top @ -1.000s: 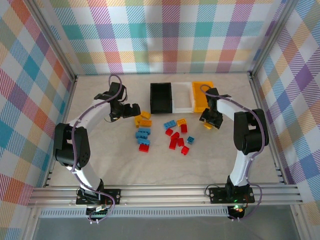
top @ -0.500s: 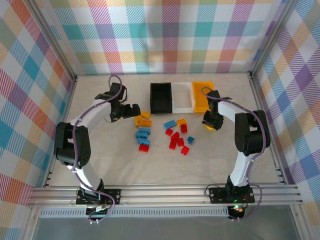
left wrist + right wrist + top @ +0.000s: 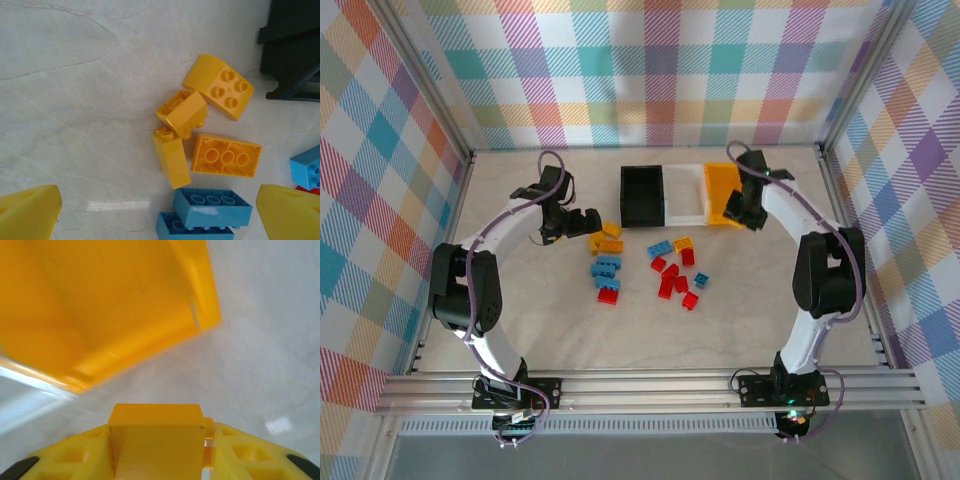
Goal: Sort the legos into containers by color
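Note:
The containers stand joined in a row at the back: black bin (image 3: 641,195), white bin (image 3: 685,195), orange bin (image 3: 717,180). My right gripper (image 3: 740,212) hangs by the orange bin's near right corner, shut on a yellow lego (image 3: 156,437); the orange bin (image 3: 100,305) lies just ahead of it. My left gripper (image 3: 584,222) is open, its fingers (image 3: 30,215) wide apart over yellow legos (image 3: 171,157) and blue legos (image 3: 212,206). More legos lie on the table: red (image 3: 675,280), blue (image 3: 660,248), yellow (image 3: 682,243).
A red lego (image 3: 608,293) lies below the blue ones (image 3: 605,268) on the left. The black bin's corner (image 3: 295,50) is close to the yellow cluster. Metal frame rails and plaid walls enclose the white table (image 3: 520,310).
My right gripper has closed on a yellow lego on the table, lifted it and carried it back toward the orange bin. The left arm has stayed put.

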`<state>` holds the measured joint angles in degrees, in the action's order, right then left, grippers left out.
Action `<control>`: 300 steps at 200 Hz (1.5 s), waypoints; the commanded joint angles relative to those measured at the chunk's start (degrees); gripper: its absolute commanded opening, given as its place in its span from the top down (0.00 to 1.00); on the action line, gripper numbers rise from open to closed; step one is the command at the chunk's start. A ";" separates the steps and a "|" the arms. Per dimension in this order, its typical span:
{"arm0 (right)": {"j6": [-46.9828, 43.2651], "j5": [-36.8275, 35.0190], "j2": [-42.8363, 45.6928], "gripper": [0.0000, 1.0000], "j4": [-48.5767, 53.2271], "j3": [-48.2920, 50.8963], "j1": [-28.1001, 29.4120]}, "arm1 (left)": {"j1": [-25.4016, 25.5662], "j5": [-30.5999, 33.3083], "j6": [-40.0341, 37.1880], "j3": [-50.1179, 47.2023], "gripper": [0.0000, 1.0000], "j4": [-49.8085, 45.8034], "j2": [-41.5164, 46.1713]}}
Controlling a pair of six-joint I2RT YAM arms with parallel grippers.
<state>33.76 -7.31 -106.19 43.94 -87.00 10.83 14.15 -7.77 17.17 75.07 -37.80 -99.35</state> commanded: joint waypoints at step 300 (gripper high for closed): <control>-23.60 8.98 -7.72 0.25 9.15 -3.37 18.61 | 1.84 -7.03 -2.69 2.57 0.00 -1.89 -0.89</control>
<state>13.72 1.78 -110.89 52.21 -89.56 29.08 15.35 -13.13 15.18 76.03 -38.00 -100.44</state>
